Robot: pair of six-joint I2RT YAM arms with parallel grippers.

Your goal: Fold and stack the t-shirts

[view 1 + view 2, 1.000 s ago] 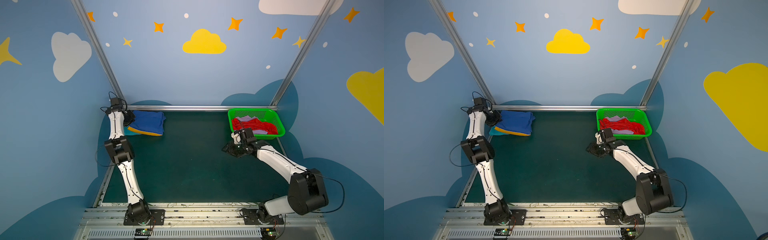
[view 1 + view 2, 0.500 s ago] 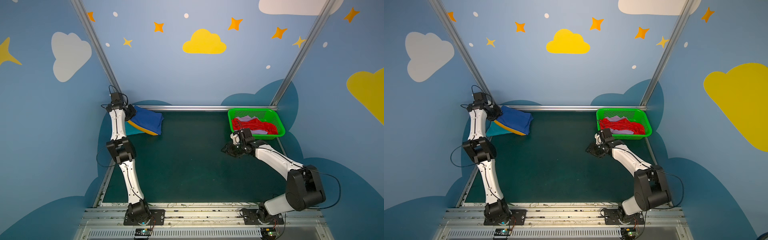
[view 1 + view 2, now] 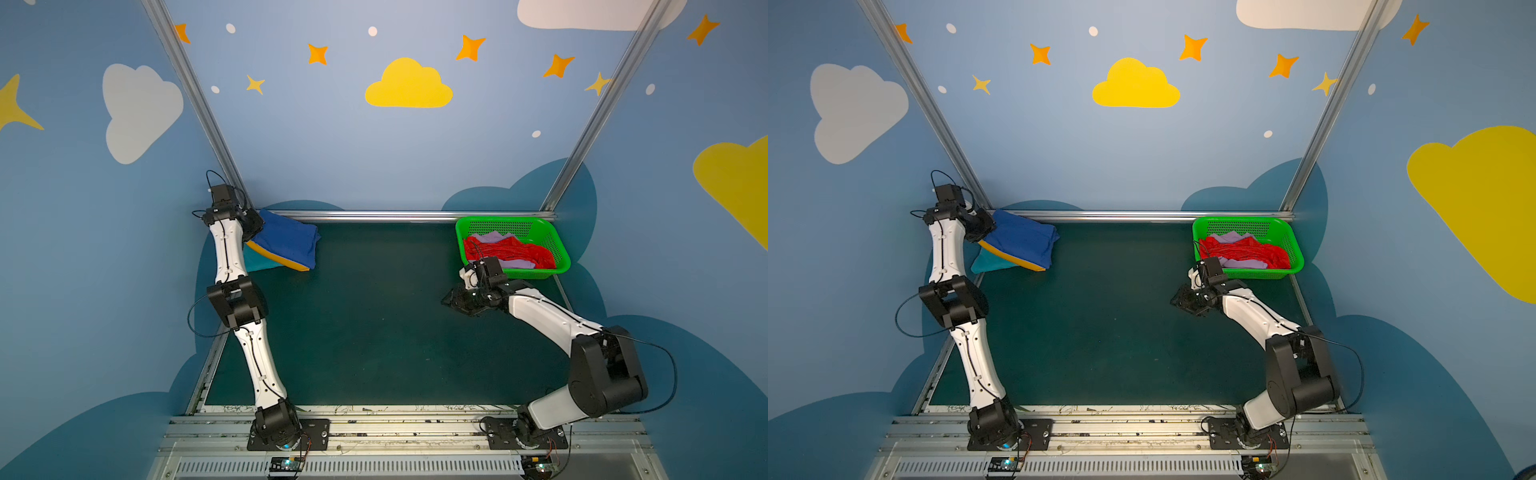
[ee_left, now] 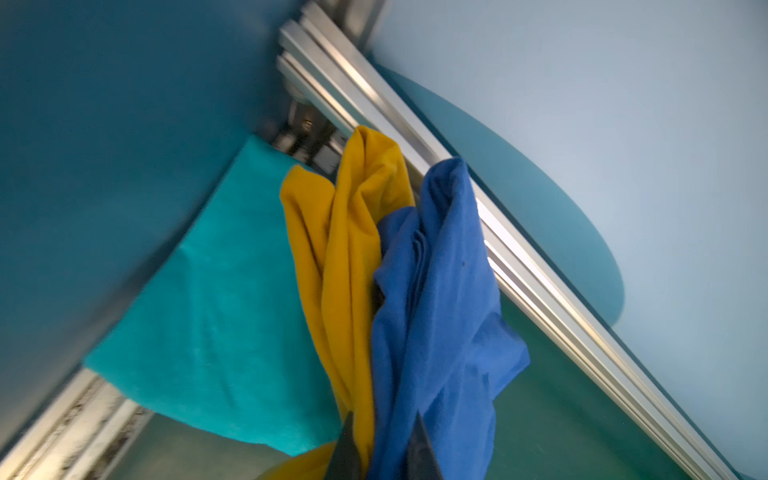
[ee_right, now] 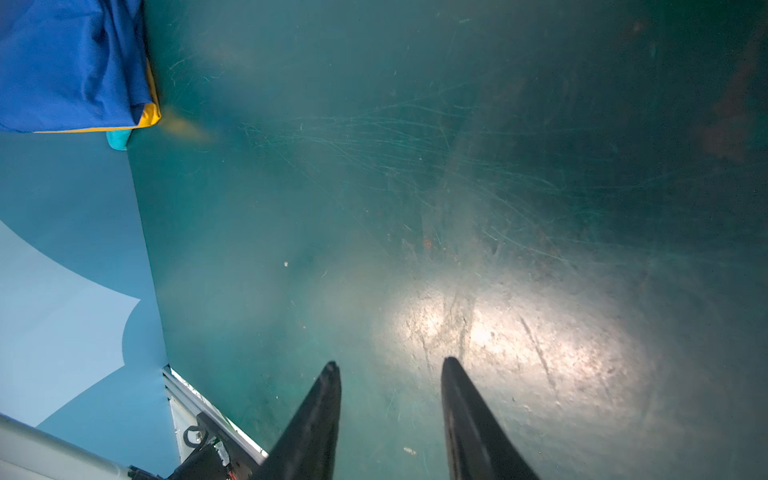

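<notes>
Three folded t-shirts are stacked at the back left: a royal blue one (image 3: 289,241) on top, a mustard yellow one (image 3: 276,261) under it and a teal one (image 3: 259,265) lowest. My left gripper (image 3: 252,224) is at the stack's back-left corner, shut on the blue tee (image 4: 432,291) and the yellow tee (image 4: 345,257) together, and their edge is lifted off the teal tee (image 4: 216,299). A red tee (image 3: 513,251) and a lilac tee (image 3: 492,237) lie crumpled in the basket. My right gripper (image 3: 451,301) (image 5: 388,365) hangs open and empty over the mat, in front of the basket.
The bright green mesh basket (image 3: 498,221) stands at the back right against the aluminium rail (image 3: 395,215). The dark green mat (image 3: 374,324) spreads between the arms. Blue walls close in the left, right and back sides.
My left gripper has risen toward the back-left corner, pulling the edge of the blue and yellow tees up with it. The right arm has barely moved.
</notes>
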